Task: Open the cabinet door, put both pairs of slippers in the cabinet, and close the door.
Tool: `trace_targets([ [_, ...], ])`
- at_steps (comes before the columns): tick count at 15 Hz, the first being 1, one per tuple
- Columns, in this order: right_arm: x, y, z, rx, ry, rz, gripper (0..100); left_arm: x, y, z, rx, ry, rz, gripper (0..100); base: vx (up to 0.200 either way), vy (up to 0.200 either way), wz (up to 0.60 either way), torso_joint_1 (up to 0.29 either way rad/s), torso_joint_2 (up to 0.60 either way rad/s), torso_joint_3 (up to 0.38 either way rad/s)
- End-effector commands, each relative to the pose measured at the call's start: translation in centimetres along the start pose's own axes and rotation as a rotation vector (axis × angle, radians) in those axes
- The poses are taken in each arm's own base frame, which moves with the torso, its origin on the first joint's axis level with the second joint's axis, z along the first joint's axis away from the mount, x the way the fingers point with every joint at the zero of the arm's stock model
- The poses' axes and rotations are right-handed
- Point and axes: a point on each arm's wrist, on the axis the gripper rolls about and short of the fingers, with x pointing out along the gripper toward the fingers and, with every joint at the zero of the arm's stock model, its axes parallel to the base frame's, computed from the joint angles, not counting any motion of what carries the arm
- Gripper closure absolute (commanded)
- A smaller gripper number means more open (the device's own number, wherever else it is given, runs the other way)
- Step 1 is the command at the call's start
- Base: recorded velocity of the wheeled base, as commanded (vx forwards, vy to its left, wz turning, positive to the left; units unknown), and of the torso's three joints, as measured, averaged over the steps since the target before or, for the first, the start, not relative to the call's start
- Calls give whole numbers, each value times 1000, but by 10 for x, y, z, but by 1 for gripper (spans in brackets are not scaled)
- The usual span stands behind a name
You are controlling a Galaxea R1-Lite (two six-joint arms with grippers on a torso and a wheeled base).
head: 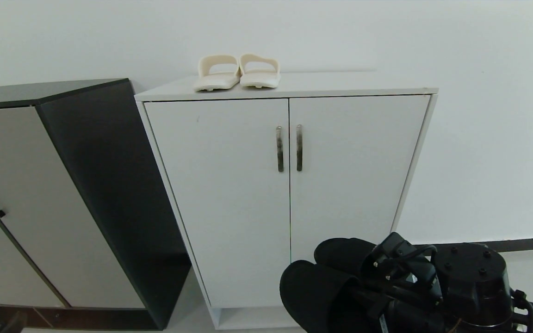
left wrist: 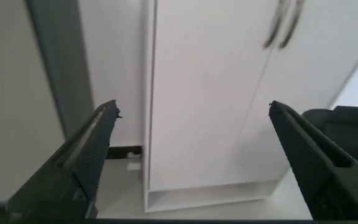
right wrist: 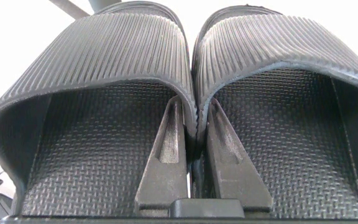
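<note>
Side by side, a pair of black slippers (right wrist: 123,56) hangs in the grip of the right tool (right wrist: 194,106). One finger (right wrist: 166,155) reaches inside each slipper, and the two pinch the adjoining strap walls between them. Ribbed straps arch over finely textured footbeds.

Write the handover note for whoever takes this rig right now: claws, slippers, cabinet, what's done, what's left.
Right claw: shut on the black slippers, one finger inside each, pinching their inner walls together; pair held low before the white cabinet.
Left claw: open, empty, facing the cabinet's lower part.
Beige slippers: side by side on top of the cabinet.
Done: black pair grasped. Both doors are shut.
Left: open a door by its handle, put both pairs inside, close it.
</note>
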Motion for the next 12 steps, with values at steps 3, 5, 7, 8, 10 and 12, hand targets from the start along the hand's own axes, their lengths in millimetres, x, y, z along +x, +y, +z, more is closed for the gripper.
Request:
trace_targets([
  [3, 0, 1, 1, -1, -6, 3, 100, 63, -11, 8, -3, 155, -177, 0, 0, 0, 0, 0, 0, 0],
  [5, 0, 2, 0, -3, -3, 8, 100, 83, -21, 13, -2, 155, -252, 0, 0, 0, 0, 0, 0, 0],
  [7, 0, 3, 1, -6, -9, 11, 100, 92, -32, 19, -59, 138, -352, 0, 0, 0, 0, -19, 178, 122],
  [8, 0, 4, 1, -7, -9, 13, 100, 100, -38, 23, -73, 135, -381, 0, 0, 0, 0, -12, 188, 85],
  [10, -2, 6, 1, -10, -14, 17, 100, 129, -61, 31, -75, 153, -460, 0, 0, 0, 0, 12, 100, 32],
  [12, -2, 5, 2, -9, -17, 15, 100, 155, -86, 33, -69, 169, -518, 0, 0, 0, 0, 0, 0, 0],
])
